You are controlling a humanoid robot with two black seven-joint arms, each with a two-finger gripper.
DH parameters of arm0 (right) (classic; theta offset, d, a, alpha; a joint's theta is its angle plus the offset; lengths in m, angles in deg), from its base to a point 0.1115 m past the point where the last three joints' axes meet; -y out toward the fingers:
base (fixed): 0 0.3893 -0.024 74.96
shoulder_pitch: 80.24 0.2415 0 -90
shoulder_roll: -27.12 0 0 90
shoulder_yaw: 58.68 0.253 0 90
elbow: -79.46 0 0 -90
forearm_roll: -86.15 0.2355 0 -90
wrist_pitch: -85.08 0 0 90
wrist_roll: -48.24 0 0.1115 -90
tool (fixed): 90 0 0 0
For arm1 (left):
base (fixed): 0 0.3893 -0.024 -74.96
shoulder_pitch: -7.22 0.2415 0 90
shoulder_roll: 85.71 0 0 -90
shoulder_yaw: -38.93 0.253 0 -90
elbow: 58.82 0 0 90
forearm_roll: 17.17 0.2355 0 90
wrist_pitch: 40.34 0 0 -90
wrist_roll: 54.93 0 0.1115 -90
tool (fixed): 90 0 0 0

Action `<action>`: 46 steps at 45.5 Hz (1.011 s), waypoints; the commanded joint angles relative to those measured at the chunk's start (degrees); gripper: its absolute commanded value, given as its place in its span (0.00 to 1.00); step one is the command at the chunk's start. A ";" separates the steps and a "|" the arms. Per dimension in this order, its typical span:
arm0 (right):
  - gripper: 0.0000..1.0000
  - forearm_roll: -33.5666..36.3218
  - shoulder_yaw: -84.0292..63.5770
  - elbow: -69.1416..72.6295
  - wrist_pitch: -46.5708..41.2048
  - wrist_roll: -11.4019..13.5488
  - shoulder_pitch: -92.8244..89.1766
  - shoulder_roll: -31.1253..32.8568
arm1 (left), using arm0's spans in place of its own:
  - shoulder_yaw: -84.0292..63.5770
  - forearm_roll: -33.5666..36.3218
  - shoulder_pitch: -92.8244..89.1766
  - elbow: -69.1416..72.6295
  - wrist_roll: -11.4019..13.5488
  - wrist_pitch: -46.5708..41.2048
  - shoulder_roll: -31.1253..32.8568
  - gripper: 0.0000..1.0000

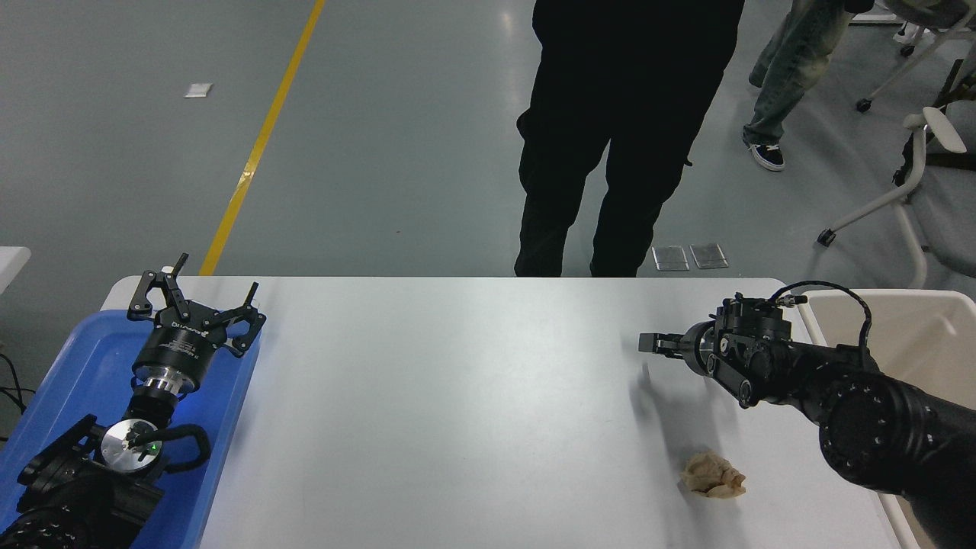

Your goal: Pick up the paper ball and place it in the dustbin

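Although the dustbin [915,335] is cut off by the right edge, its cream rim shows beside the white surface [457,396]. The right tool [648,343] points left, seen side-on; its spread cannot be told. The paper ball [713,474] lies on the surface nearer the camera, apart from it. The left tool [197,297] rests spread wide over a blue tray [76,366]. A person [610,137] stands on grey floor beyond.

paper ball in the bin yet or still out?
Out. The paper ball lies on the white table, left of the dustbin; the right gripper is above the table, not holding it.
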 commanded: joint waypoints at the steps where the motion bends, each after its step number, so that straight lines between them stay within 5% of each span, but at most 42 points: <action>1: 1.00 0.03 0.05 -0.01 -0.03 0.00 0.11 0.00 | 0.21 0.08 0.00 0.00 0.00 0.00 0.00 0.99; 46: 1.00 0.91 0.14 0.07 -0.21 0.00 0.81 0.00 | -0.14 0.08 0.00 0.00 0.09 0.00 0.09 0.99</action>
